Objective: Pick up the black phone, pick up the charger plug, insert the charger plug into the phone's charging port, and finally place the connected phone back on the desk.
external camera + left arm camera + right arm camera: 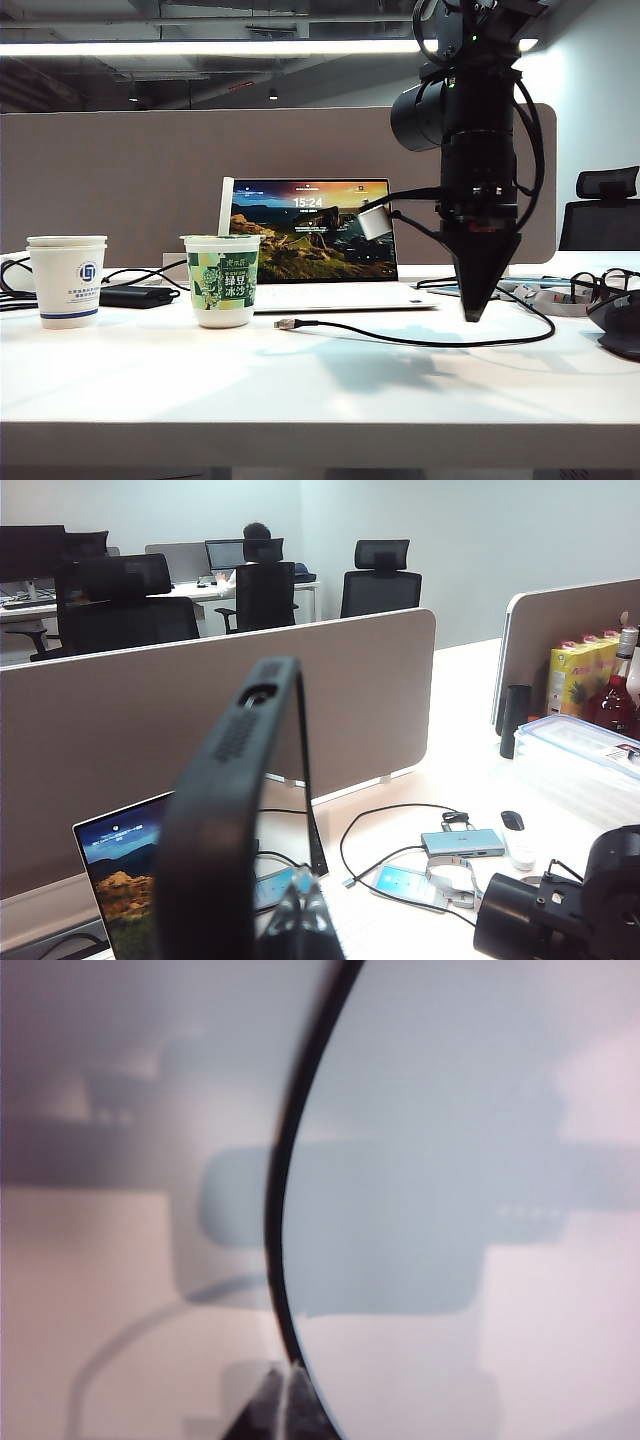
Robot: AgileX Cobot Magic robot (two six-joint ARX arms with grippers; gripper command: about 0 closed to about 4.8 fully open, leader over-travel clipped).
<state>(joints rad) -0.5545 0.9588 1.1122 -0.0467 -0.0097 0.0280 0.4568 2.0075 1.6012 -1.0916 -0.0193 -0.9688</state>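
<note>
In the left wrist view the black phone [230,810] stands upright and close to the camera, high above the desk, with my left gripper [299,900] shut on its lower part. The phone's charging port [262,694] is an oval slot in its upper narrow edge. The left gripper is outside the exterior view. The charger plug [286,323] lies on the desk [300,400] to the right of the green cup. Its black cable [420,343] loops right. My right gripper [475,315] points down just above the desk, shut. The cable [280,1190] runs past its fingertips [290,1372], not between them.
An open laptop [315,235] stands behind the plug. A green cup [222,280], a white paper cup [67,280] and a black brick [135,295] stand on the left. Glasses [600,285] and a dark mouse [625,325] lie on the right. A grey hub [462,842] lies by lit phones.
</note>
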